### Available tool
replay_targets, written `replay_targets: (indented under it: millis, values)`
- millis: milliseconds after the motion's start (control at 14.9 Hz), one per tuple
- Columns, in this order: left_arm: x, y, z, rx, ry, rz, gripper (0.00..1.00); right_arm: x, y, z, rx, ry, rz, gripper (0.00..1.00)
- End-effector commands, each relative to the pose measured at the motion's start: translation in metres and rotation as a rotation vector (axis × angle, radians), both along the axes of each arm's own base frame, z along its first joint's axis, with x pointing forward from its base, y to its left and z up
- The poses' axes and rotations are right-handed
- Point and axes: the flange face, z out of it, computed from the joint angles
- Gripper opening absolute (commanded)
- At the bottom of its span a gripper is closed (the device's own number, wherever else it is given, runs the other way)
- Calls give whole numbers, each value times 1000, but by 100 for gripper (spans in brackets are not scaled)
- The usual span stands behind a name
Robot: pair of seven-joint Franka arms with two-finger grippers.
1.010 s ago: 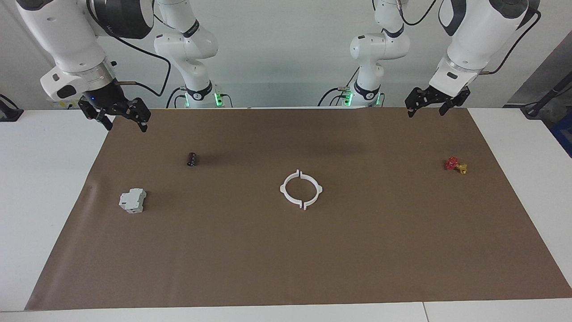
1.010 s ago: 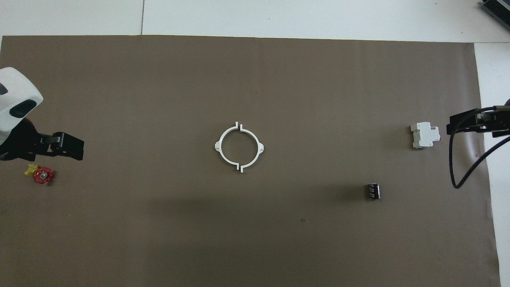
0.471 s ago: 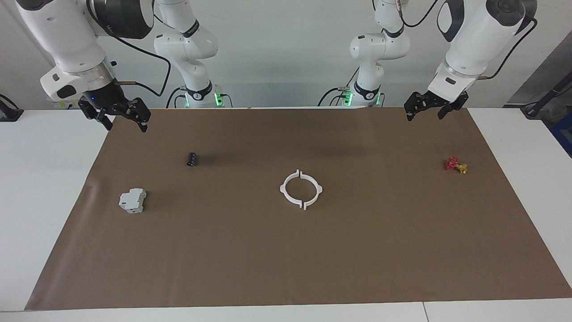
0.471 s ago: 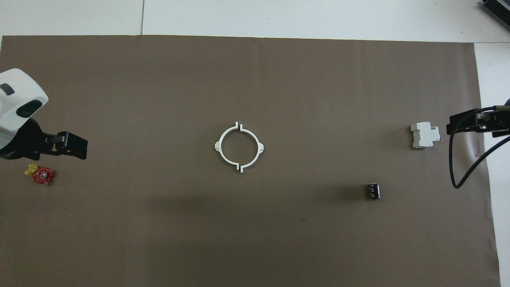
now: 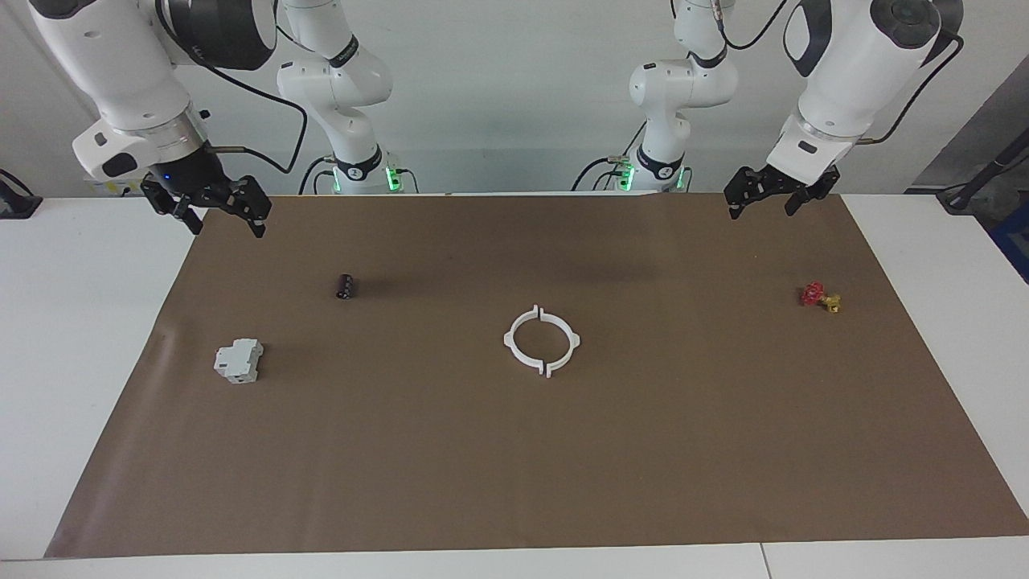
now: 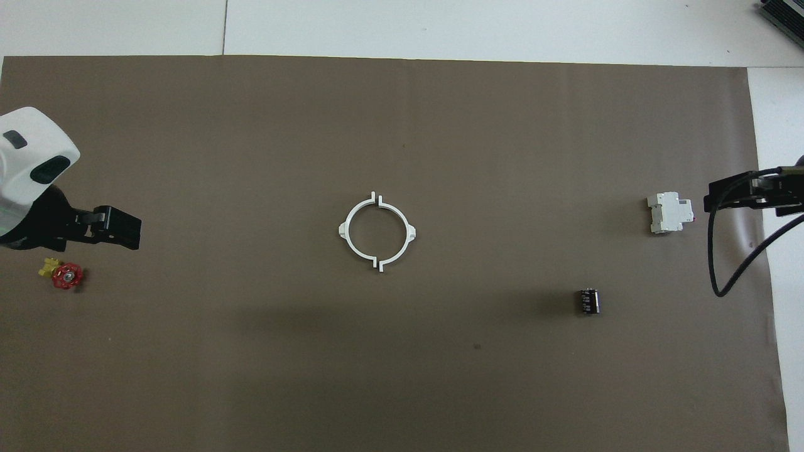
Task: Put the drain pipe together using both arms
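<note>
The drain pipe lies flat in the middle of the brown mat as two white half-rings set end to end, forming one ring with small gaps where their tabs meet. One half [image 5: 510, 339] [image 6: 412, 233] faces the right arm's end, the other [image 5: 574, 341] [image 6: 342, 230] the left arm's end. Nothing touches either half. My left gripper [image 5: 762, 207] [image 6: 116, 227] hangs open and empty above the mat at its own end of the table. My right gripper [image 5: 227, 225] [image 6: 735, 194] hangs open and empty above the mat's edge at its own end.
A grey-white boxy block [image 5: 238, 360] [image 6: 670, 213] and a small black cylinder [image 5: 346, 286] [image 6: 588, 301] lie toward the right arm's end. A small red and yellow valve [image 5: 820, 297] [image 6: 63, 275] lies toward the left arm's end. The brown mat [image 5: 514, 466] covers most of the table.
My left gripper has drifted slightly toward the middle of the table. The right arm and the half-rings have not moved.
</note>
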Motion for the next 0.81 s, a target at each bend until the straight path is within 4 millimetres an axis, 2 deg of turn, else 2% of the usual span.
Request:
replay_targets:
  millis: [0,135,740]
  values:
    - [7,-7,6,-12,-8,7,100,-6,-4,3,-3,1,6,100]
    - [9,-7,11,-13,-8,7,100,-6,-5,4,-3,0,6,100]
    - [9,-6,10,-12,-4,9,100,-6,-5,4,-3,0,6,100]
